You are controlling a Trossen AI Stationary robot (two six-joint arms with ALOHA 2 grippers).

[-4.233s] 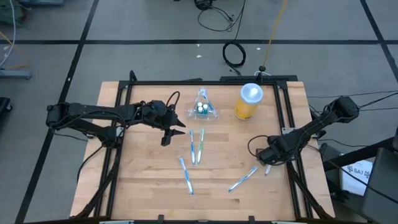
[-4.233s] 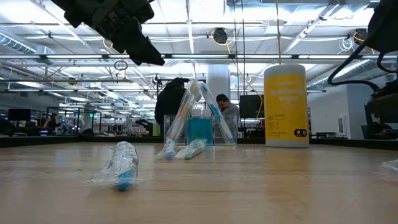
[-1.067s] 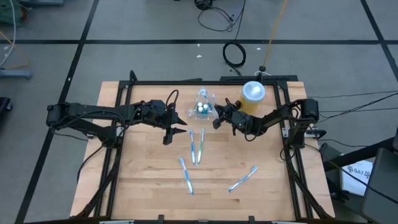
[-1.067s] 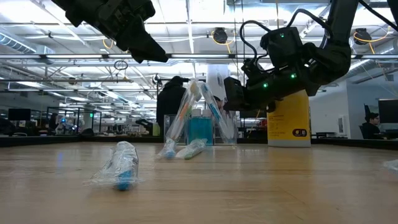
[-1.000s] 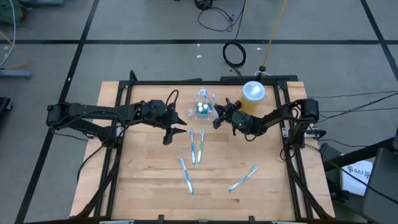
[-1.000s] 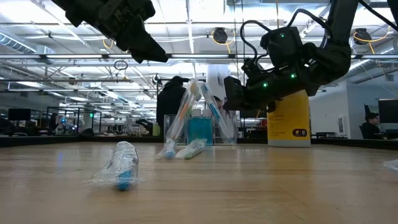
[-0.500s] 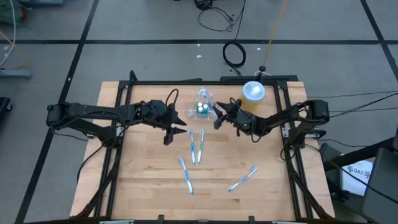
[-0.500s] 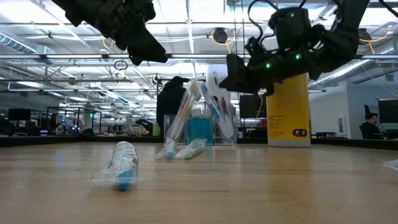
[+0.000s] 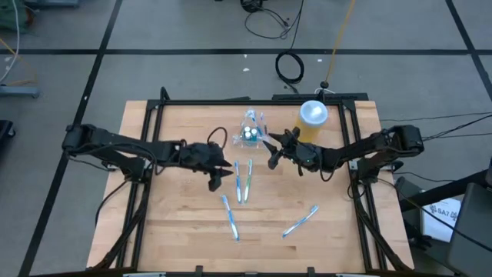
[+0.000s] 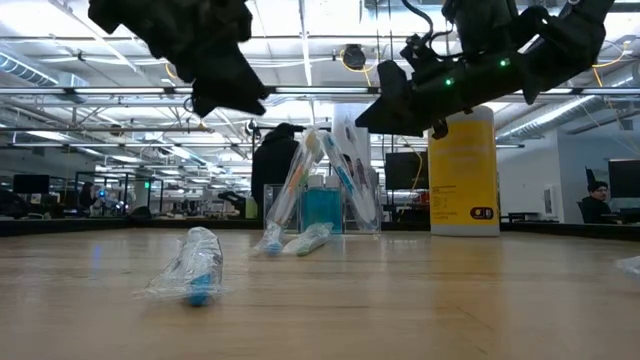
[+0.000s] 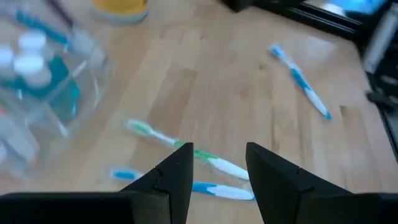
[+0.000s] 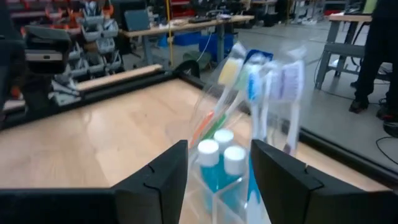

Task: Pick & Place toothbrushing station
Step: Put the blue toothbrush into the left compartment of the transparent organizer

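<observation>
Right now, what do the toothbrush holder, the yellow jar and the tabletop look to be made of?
Toothbrush holder: clear, colourless, glossy plastic, since its contents show through.
Yellow jar: opaque yellow, probably plastic, with a white lid.
Tabletop: pale wood with visible plank seams, matte finish.

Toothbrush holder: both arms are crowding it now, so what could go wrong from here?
1. The right gripper, fingers open, hangs close beside the clear toothbrush holder; a sideways nudge could tip it, since wrapped brushes lean out of its top.
2. The left gripper, open, hangs well above the table, to the left of the two loose toothbrushes; coming down badly could scatter them.
3. The yellow jar stands right behind the right arm, so a swing back could knock it.
</observation>
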